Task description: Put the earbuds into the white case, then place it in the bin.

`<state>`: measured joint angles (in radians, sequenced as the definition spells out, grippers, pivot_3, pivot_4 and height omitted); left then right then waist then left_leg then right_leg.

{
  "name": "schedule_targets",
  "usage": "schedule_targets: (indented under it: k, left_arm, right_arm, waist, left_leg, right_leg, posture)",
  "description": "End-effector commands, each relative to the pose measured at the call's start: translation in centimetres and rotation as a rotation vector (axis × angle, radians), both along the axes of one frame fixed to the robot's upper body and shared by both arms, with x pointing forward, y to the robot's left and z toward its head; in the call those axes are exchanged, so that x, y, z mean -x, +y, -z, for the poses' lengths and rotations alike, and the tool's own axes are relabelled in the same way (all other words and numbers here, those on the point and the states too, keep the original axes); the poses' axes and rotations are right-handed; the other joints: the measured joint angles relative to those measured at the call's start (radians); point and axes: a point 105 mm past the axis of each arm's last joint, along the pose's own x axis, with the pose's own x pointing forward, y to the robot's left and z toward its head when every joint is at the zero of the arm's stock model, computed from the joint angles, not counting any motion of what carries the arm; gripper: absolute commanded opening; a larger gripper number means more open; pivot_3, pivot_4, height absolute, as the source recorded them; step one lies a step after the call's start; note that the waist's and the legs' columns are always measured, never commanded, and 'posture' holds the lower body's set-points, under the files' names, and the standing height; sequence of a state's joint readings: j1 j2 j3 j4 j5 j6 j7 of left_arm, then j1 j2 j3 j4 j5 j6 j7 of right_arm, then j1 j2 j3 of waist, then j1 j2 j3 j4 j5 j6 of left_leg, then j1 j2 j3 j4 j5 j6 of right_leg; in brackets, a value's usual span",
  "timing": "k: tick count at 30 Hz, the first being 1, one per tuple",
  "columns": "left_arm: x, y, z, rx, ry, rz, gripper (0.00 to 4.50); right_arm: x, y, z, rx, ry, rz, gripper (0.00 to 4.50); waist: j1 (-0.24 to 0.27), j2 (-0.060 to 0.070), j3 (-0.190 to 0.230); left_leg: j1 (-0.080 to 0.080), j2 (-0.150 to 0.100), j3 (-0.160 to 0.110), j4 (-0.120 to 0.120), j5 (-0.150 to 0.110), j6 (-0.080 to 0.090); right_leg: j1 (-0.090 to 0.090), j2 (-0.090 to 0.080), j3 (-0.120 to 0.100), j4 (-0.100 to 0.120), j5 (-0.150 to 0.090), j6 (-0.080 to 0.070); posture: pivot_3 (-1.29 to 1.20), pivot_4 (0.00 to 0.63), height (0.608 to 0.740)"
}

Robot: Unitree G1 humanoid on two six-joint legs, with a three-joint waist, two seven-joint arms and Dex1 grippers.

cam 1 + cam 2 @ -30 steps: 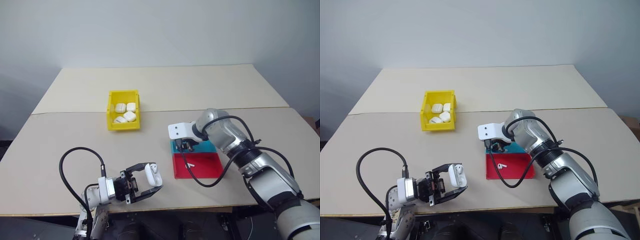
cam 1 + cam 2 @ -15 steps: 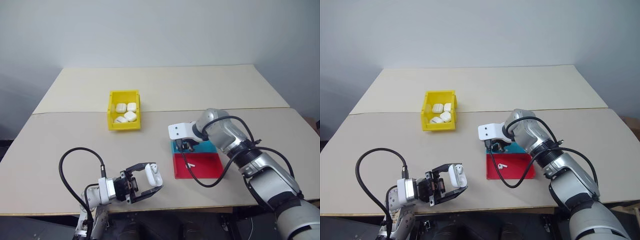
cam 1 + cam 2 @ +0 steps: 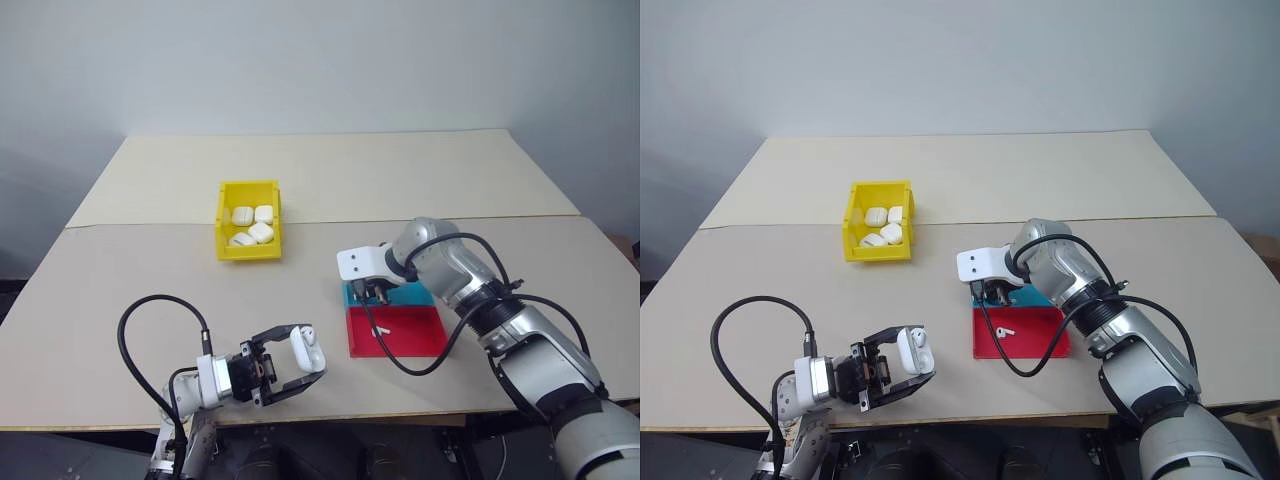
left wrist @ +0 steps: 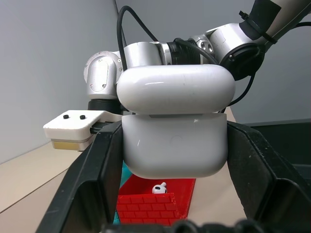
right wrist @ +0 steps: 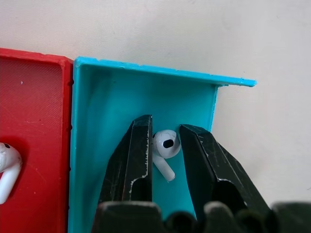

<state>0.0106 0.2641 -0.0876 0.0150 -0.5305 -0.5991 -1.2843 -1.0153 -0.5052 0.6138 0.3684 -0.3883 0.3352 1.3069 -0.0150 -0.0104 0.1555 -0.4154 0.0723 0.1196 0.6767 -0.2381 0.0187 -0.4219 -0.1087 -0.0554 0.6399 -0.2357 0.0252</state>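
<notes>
Right wrist view: right pincer [image 5: 165, 145] straddles earbud [image 5: 165, 145] near teal tray [image 5: 97, 102] wall, fingers not quite touching; left wrist view: left pincer [image 4: 172, 160] clamps white case [image 4: 174, 124].

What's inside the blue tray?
One white earbud lies in the teal tray, between the right end effector's fingers. The fingers cover part of the tray floor.

The right arm [image 3: 500, 310] is built of rounded silver-grey segments joined by black collars, with a black cable looping loosely beside it and a flat white block at the wrist. The left arm [image 3: 205, 385] ends in a white cuff and a black cable arcing over it. Each gripper has two black, angular fingers [image 5: 133, 160].
</notes>
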Motion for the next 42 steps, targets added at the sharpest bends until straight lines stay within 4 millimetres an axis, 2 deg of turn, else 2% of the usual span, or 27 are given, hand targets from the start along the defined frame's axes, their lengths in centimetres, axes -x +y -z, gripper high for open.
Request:
schedule_targets:
  k: [1,8,13,18,22,26,29,33,42]
  left_arm:
    - [0.1,-0.1,-0.5,0.006,-0.036,0.002,2.84]
    - [0.1,-0.1,-0.6,0.005,-0.039,0.003,2.84]
    - [0.1,0.0,-0.6,0.004,-0.04,0.003,2.84]
    - [0.2,-0.1,-0.5,0.005,-0.038,0.004,2.84]
    - [0.3,-0.2,-0.5,0.007,-0.037,0.0,2.84]
    - [0.3,-0.2,-0.5,0.006,-0.035,-0.002,2.84]
    - [0.3,-0.2,-0.6,0.007,-0.036,-0.002,2.84]
    - [0.3,-0.2,-0.6,0.007,-0.037,-0.003,2.84]
    - [0.4,-0.2,-0.5,0.004,-0.035,-0.017,2.84]
  right_arm:
    - [0.0,-0.5,0.5,0.015,0.006,0.013,1.22]
    - [0.0,-0.3,0.1,-0.012,-0.006,0.01,1.22]
    - [0.5,1.3,-2.5,-0.144,-0.024,-0.009,1.22]
    - [0.5,1.3,-3.5,-0.161,-0.056,-0.011,1.22]
    - [1.3,0.7,-5.0,-0.169,-0.093,-0.08,1.22]
    - [2.9,-0.3,-4.9,-0.076,-0.119,-0.24,2.03]
    - [2.4,-0.4,-4.7,-0.038,-0.164,-0.248,3.03]
    - [0.9,-0.9,-3.6,0.055,-0.217,-0.262,3.03]
    - [0.1,0.5,-2.9,0.072,-0.216,-0.373,3.03]
  waist:
    - [0.0,0.0,0.0]
    - [0.0,0.0,0.0]
    - [0.0,0.0,0.0]
    - [0.0,0.0,0.0]
    - [0.003,0.0,0.0]
    - [0.003,0.0,0.0]
    - [-0.003,0.0,0.0]
    - [-0.005,0.0,0.0]
    - [-0.001,0.0,0.0]
  left_leg:
    - [0.0,0.0,0.0,0.0,0.0,0.0]
    - [0.0,0.0,0.0,0.0,0.0,0.0]
    - [-0.001,0.0,0.0,0.0,0.0,0.0]
    - [-0.001,0.0,0.0,0.0,0.0,0.0]
    - [-0.001,0.0,0.0,0.0,0.0,0.0]
    - [-0.001,0.0,0.0,0.0,0.0,0.0]
    - [-0.001,0.0,0.0,0.0,0.0,0.0]
    - [0.0,0.001,0.0,0.0,0.0,0.0]
    - [0.0,0.001,0.001,0.0,0.0,0.0]
  right_leg:
    - [0.0,0.0,0.0,0.0,0.0,0.0]
    - [0.0,0.0,0.0,0.0,0.0,0.0]
    - [-0.001,0.0,0.0,0.0,0.0,0.0]
    - [-0.001,0.0,0.0,0.0,0.0,0.0]
    - [-0.001,0.0,0.0,0.0,0.0,0.0]
    - [-0.001,0.0,0.0,-0.002,0.0,0.0]
    - [-0.001,0.0,0.0,-0.001,0.0,0.0]
    - [-0.001,0.001,0.0,0.0,0.0,0.0]
    - [-0.001,0.001,0.001,0.0,0.0,0.0]
  posture:
    - [0.0,0.15,0.74]
    - [0.0,0.15,0.74]
    - [0.0,0.15,0.74]
    - [0.0,0.15,0.74]
    - [0.0,0.15,0.74]
    - [0.0,0.15,0.74]
    - [0.0,0.15,0.74]
    - [0.0,0.15,0.74]
    - [0.0,0.15,0.74]
